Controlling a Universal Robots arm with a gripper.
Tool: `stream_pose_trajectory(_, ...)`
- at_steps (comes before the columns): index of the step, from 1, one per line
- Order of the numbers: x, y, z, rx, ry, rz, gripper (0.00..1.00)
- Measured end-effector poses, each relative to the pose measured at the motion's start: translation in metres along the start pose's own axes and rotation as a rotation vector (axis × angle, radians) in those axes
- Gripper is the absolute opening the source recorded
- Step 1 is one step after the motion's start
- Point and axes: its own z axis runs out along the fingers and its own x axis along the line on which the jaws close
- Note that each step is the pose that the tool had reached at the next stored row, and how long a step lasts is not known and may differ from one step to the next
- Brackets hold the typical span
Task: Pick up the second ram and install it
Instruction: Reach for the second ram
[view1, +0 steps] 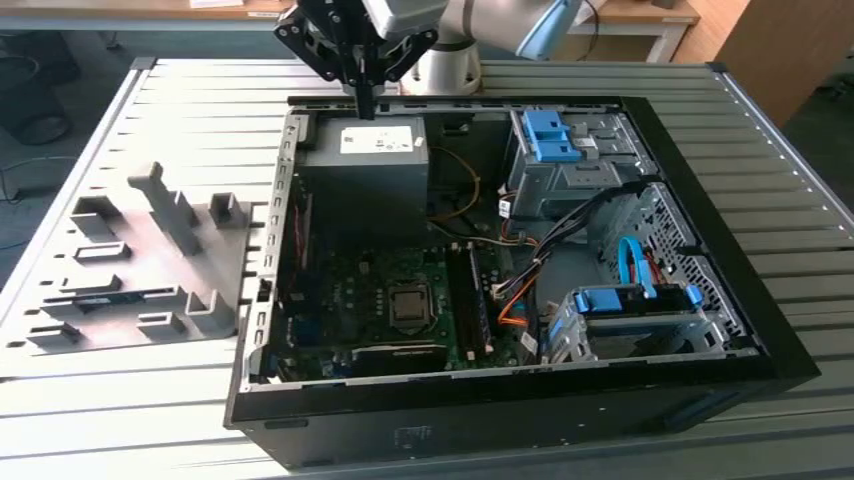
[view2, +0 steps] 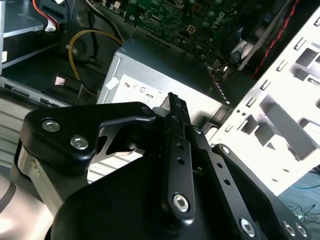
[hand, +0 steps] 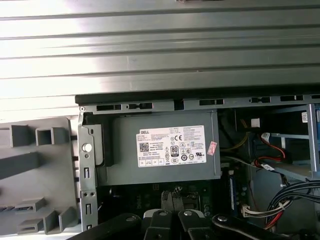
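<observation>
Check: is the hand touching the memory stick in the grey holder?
Apart. The exterior view shows the hand over the case, the memory stick off in the holder.

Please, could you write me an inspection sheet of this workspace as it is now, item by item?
Surface: slatted metal table, carrying an open computer case and a grey holder.
Job's things: second ram, seemingly the thin dark stick lying in the grey holder, apart from the hand.
Clutter: nothing seen.
Grippers: hand shut, nothing held, over the power supply.
Cables: yellow cable looping beside the power supply; blue cable near the drive bays, both inside the case.
Surroundings: wooden furniture beyond the table.
</observation>
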Motion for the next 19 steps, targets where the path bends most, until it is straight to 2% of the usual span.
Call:
stream_pose_trajectory(5, 0.0086, -0.0006, -0.0002, 0.0, 0.0, 0.0, 0.1)
stream_pose_trajectory(14, 0.0188, -0.0014, -0.0004, 0.0, 0.0, 0.0, 0.1)
stream_pose_trajectory(19, 0.0296, -0.0023, -0.0007, 0.0, -0.0001, 0.0, 0.1)
